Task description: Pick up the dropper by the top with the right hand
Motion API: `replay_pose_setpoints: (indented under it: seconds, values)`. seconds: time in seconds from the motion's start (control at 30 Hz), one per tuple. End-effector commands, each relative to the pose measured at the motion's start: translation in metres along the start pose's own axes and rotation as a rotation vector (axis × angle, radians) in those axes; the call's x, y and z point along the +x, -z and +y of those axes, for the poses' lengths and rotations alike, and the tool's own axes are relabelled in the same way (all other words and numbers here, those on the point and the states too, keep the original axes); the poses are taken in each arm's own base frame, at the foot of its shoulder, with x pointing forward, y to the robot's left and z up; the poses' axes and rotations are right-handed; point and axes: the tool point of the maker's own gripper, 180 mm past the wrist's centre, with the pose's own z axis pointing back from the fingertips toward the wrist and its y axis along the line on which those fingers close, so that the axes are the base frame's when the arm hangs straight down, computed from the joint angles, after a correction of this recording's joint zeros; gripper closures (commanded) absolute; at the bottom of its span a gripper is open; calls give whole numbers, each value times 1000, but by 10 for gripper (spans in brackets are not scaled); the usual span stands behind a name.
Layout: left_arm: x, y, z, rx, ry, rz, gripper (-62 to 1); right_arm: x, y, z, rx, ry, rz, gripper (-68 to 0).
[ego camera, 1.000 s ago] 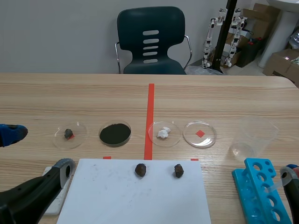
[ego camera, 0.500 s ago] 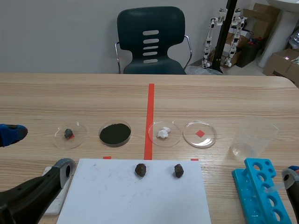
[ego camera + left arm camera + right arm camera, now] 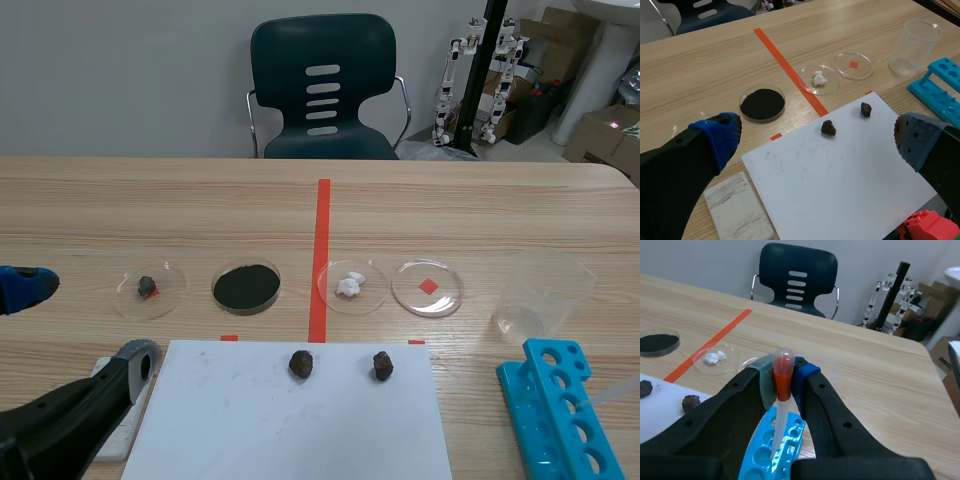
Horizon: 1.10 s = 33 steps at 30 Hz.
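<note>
- Far left on the desk (image 3: 480, 205), my left pincer (image 3: 815, 136) hangs released. Its blue-padded fingers (image 3: 720, 135) are spread wide above a white sheet (image 3: 300, 425) and grip nothing.
- Just beside the sheet's left edge lies a white slab (image 3: 737, 210).
- Beyond the sheet a row of shallow dishes starts with a small clear dish (image 3: 147, 288) holding one dark bit.
- Next comes a dish of black powder (image 3: 246, 287).
- On the sheet's far edge sit two dark lumps (image 3: 301, 363), near each other but apart.
- An orange tape line (image 3: 321, 250) runs away down the middle of the desk, between the powder dish and the next one.
- Right of the line is a dish with white crumbs (image 3: 350, 285), then a dish over a red square mark (image 3: 428, 287).
- Further right stands a clear plastic cup (image 3: 545, 290), upright.
- Nearer to me than the cup lies a blue tube rack (image 3: 560, 420).
- Over that rack, my right pincer (image 3: 784, 385) is clenched on the dropper (image 3: 780, 420). It pinches the orange-red collar just under the clear bulb, which pokes up past my fingertips. The dropper is upright and its tube hangs down to the rack. I cannot tell whether its tip sits inside a hole.
</note>
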Motion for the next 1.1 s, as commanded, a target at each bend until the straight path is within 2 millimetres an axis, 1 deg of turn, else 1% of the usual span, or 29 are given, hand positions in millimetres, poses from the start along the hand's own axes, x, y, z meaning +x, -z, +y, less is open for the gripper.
replay_pose_setpoints:
  seconds: [0.0, 0.13, 0.27, 0.37, 0.57, 0.73, 0.9, 1.07]
  values:
    - [5, 0, -2, -3, -15, -23, -623, 12, 6, -4, 5, -18, -28, -49]
    - [5, 0, -2, -3, -15, -23, -623, 25, 14, -2, 20, -37, -29, -49]
    - [5, 0, -2, -3, -15, -23, -623, 37, 24, 6, 43, -48, -20, -49]
    - [5, 0, -2, -3, -15, -23, -623, 49, 32, 18, 92, -58, -31, -49]
    - [5, 0, -2, -3, -15, -23, -623, 74, 39, 43, 187, -32, -94, -49]
    - [5, 0, -2, -3, -15, -23, -623, 77, 42, 67, 302, -25, -110, -49]
    - [5, 0, -2, -3, -15, -23, -623, 83, 48, 79, 388, -31, -136, -49]
    - [5, 0, -2, -3, -15, -23, -623, 86, 46, 100, 524, -17, -146, -48]
